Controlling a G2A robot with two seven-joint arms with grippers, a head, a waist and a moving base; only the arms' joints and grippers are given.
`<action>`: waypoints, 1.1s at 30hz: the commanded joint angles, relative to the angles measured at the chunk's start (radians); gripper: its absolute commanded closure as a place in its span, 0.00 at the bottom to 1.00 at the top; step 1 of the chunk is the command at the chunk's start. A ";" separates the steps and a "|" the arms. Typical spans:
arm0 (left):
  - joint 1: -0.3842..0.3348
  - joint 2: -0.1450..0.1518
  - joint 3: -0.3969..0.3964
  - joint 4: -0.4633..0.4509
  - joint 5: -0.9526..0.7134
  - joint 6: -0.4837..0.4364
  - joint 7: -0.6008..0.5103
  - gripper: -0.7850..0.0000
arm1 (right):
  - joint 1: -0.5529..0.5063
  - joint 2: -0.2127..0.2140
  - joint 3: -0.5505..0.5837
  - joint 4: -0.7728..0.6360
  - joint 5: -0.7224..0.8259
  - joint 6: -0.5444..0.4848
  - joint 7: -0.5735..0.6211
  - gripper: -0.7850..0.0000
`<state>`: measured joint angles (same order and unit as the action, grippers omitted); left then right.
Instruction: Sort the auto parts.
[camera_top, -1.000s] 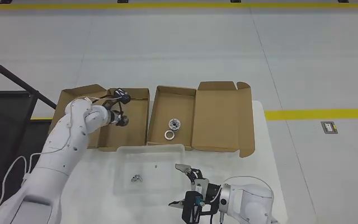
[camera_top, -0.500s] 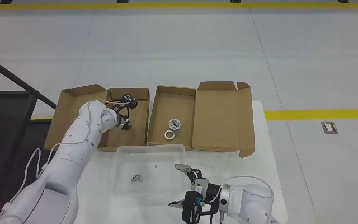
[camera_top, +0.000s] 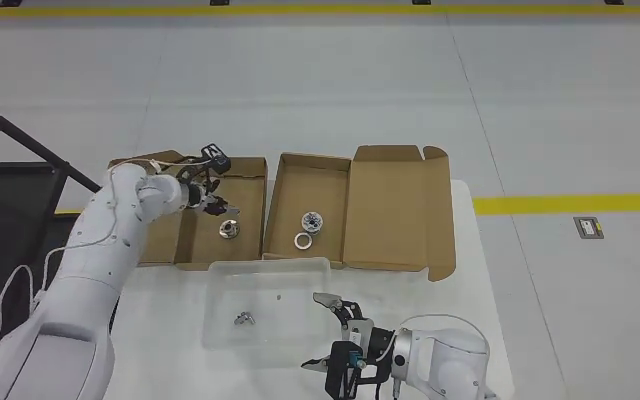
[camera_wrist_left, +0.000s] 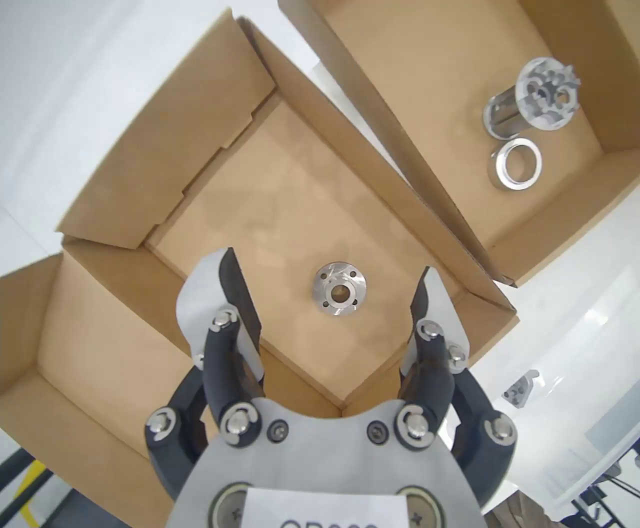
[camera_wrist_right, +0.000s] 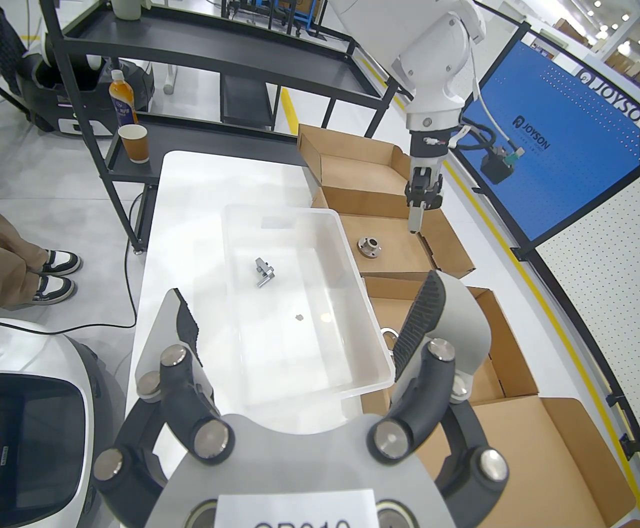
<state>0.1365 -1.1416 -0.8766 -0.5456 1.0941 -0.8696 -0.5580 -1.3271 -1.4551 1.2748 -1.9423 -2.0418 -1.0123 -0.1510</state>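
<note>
Done: round silver metal flange (camera_wrist_left: 340, 296) is laid toward near edge of brown cardboard box (camera_wrist_left: 280, 200) | Pending: small grey bracket (camera_wrist_right: 263, 272) is left in clear plastic tub (camera_top: 268, 262) | left gripper (camera_wrist_left: 327, 272) and right gripper (camera_wrist_right: 305, 287) are held open, empty.

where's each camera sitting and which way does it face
top view: above the arms, facing down at the table; both arms show, left gripper over the left box, right gripper by the bin.
left wrist view: on the left wrist, facing down into that box at the flange; its open fingers show.
right wrist view: on the right wrist, facing across the bin toward the left box; its open fingers and the left arm show.
shared: all three show the flange.
</note>
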 joint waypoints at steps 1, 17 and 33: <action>0.052 0.037 -0.045 -0.116 0.002 -0.051 -0.001 0.14 | 0.000 0.000 0.000 0.000 0.000 0.000 0.000 0.00; 0.879 0.290 -0.449 -1.334 -0.104 -0.003 -0.390 0.00 | 0.000 0.000 0.000 0.000 0.000 0.000 0.000 0.00; 0.906 0.292 -0.399 -1.312 -0.012 -0.012 -0.380 0.00 | 0.000 0.000 0.000 0.000 0.000 0.000 0.000 0.00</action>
<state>1.0310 -0.8511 -1.2850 -1.8517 1.0623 -0.8773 -0.9356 -1.3271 -1.4551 1.2748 -1.9423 -2.0418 -1.0123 -0.1510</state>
